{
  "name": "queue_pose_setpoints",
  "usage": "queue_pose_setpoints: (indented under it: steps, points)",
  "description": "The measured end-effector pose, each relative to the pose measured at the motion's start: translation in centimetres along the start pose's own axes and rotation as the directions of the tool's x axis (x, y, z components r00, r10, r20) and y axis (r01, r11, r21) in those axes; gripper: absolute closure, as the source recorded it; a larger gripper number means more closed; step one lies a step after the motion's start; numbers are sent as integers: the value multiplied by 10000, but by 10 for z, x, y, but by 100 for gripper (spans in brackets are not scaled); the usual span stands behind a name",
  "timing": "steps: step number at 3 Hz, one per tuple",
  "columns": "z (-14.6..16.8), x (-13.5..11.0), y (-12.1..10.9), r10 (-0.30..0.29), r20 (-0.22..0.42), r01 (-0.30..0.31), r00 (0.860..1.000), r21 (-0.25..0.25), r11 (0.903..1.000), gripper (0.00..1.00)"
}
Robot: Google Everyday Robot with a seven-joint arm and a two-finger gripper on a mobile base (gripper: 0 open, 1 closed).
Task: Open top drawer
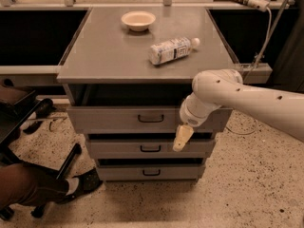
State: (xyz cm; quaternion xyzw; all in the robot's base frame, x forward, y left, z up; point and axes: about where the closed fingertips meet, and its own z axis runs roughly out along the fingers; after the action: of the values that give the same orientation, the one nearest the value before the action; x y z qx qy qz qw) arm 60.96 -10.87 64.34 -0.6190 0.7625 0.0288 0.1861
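Note:
The top drawer (118, 119) is the widest grey metal drawer of the cabinet, with a small black loop handle (151, 118) at the centre of its front. It stands pulled out a little, with a dark gap under the cabinet top. My gripper (182, 137) hangs from the white arm (237, 94), which comes in from the right. It is in front of the cabinet, below the top drawer's right part, over the second drawer (118, 147), and to the right of both handles. It holds nothing that I can see.
A cream bowl (138, 20) and a plastic bottle lying on its side (172, 50) rest on the cabinet top (95, 56). A third drawer (151, 173) is at the bottom. A person's leg and shoe (57, 186) and a chair base are at lower left. A cable hangs at right.

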Motion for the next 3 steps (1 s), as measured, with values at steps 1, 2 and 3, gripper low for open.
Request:
queue_pose_setpoints:
  steps: [1, 2, 3]
  points:
    - [-5, 2, 9, -7, -61, 5, 10000, -255, 9997, 0]
    - [-7, 1, 9, -7, -61, 5, 10000, -255, 9997, 0]
    - [-8, 3, 20, -56, -121, 49, 9999, -587, 9983, 0]
